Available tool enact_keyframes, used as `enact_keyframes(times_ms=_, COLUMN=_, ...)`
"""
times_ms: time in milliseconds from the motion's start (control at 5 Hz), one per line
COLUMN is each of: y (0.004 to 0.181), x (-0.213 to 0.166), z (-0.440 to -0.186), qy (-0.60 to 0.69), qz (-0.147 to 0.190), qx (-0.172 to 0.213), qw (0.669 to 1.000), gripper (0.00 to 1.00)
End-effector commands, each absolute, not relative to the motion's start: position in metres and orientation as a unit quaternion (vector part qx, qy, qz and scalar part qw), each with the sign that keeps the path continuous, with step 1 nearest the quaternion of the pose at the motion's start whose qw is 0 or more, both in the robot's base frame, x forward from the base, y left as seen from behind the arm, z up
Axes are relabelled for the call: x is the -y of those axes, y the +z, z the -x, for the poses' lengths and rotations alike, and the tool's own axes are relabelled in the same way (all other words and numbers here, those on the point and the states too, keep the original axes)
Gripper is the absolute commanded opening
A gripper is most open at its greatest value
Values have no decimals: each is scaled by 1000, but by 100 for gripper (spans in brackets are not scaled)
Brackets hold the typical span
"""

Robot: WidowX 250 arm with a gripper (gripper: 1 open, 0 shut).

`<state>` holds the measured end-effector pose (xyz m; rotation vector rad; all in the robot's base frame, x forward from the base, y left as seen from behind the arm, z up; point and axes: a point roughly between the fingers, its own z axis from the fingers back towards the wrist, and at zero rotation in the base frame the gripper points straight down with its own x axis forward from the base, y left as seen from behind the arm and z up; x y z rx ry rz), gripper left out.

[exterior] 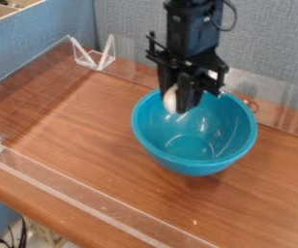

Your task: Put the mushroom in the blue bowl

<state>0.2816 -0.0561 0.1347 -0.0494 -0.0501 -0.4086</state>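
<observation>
Sitting on the wooden table [74, 145], the blue bowl [194, 136] lies nearest. Over its far rim hangs the gripper [180, 100], pointing down, jaws clamped on the cream-stemmed mushroom [175, 98]. Behind, a clear plastic barrier [94, 51] stands before the blue wall [126, 24].

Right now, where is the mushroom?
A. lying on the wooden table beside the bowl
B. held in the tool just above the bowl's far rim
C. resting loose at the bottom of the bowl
B: the tool is shut on the mushroom, just above the blue bowl's far rim.
</observation>
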Motion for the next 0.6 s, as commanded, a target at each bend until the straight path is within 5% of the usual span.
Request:
enact_keyframes(times_ms=0, y=152, x=52, z=-297, qy=-183, qz=23, qx=50, qw=982, gripper=0)
enact_keyframes(times_ms=400, y=145, x=35, z=-306, qy=-171, qz=22, qx=37, qw=984, gripper=0)
